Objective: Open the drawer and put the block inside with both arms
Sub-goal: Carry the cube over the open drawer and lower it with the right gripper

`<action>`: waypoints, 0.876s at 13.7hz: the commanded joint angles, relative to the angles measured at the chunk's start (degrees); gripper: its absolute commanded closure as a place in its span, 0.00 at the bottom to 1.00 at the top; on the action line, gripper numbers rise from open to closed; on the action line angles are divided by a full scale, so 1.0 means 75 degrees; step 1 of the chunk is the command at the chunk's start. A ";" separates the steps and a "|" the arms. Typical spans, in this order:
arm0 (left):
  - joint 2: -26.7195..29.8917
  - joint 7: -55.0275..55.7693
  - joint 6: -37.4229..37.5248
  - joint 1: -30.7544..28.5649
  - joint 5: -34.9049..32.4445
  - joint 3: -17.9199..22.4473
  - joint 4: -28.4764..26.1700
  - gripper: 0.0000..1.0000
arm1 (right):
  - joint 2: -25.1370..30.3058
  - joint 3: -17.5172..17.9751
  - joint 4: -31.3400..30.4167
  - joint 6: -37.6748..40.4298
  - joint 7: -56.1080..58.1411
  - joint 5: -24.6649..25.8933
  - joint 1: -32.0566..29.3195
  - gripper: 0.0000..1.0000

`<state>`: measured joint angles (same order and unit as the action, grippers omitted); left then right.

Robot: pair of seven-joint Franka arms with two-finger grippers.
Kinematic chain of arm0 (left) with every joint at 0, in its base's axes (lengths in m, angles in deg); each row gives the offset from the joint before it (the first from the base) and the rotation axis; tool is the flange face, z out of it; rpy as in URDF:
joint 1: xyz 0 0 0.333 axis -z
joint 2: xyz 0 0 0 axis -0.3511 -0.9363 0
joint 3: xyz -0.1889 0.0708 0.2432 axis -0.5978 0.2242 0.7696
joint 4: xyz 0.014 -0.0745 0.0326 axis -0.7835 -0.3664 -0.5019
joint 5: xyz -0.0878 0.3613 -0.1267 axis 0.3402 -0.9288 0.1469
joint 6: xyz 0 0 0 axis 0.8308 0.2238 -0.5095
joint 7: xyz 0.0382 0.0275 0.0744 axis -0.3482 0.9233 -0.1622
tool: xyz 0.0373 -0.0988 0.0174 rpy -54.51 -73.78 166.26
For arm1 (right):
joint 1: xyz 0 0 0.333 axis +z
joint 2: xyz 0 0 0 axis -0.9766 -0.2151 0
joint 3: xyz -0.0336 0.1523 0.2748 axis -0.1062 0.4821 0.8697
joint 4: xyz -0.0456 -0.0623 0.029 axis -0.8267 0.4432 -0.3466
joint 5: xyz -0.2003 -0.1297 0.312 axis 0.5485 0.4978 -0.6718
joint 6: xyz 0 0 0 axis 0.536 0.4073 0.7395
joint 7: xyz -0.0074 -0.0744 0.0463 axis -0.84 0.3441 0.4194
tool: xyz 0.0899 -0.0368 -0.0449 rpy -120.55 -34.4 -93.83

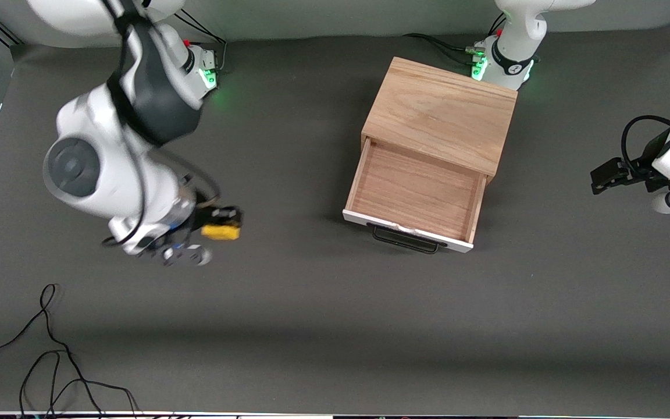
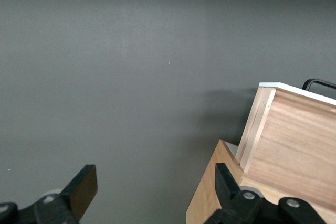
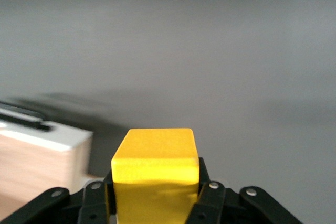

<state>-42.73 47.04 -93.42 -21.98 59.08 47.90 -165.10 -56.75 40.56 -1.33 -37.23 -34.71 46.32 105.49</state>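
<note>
Dark grey desk [image 1: 312, 326] viewed from above, described from the front camera's edge toward the robots' bases. Nearest the camera, loose black cables [image 1: 50, 361] lie on the desk at the right arm's end. Farther in, the right gripper [image 1: 221, 224] hangs over bare desk at the right arm's end, its jaws clenched on the block [image 1: 220, 232]; the right wrist view shows the yellow block [image 3: 155, 174] seated between the two black fingers [image 3: 210, 203], though motion blur in the front view leaves its height above the desk uncertain. Toward the left arm's end, and well apart from the block, the drawer [image 1: 416, 192] stands pulled out of the wooden box [image 1: 439, 113], its white front and black bar handle [image 1: 406, 240] facing the camera and its light wood interior exposed. The left gripper [image 1: 605, 176] hangs over the desk beside the box, at the left arm's end, with its jaws released; in the left wrist view the fingers [image 2: 84, 184] are spread wide, with the corner of the box [image 2: 210, 192] and the side of the drawer [image 2: 294, 145] between and above them. The green-lit bases stand farthest from the camera.
</note>
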 commanded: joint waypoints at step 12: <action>0.0173 -0.0444 0.0278 0.0588 0.0088 0.0593 -0.0081 0.00 | -0.2833 0.0047 0.1373 -0.3266 -0.5174 -0.0160 0.3332 0.89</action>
<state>-42.66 44.83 -91.93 -18.70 59.10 50.89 -165.09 -75.28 41.35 6.28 -60.72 -70.55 45.74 129.33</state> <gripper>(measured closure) 0.000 0.449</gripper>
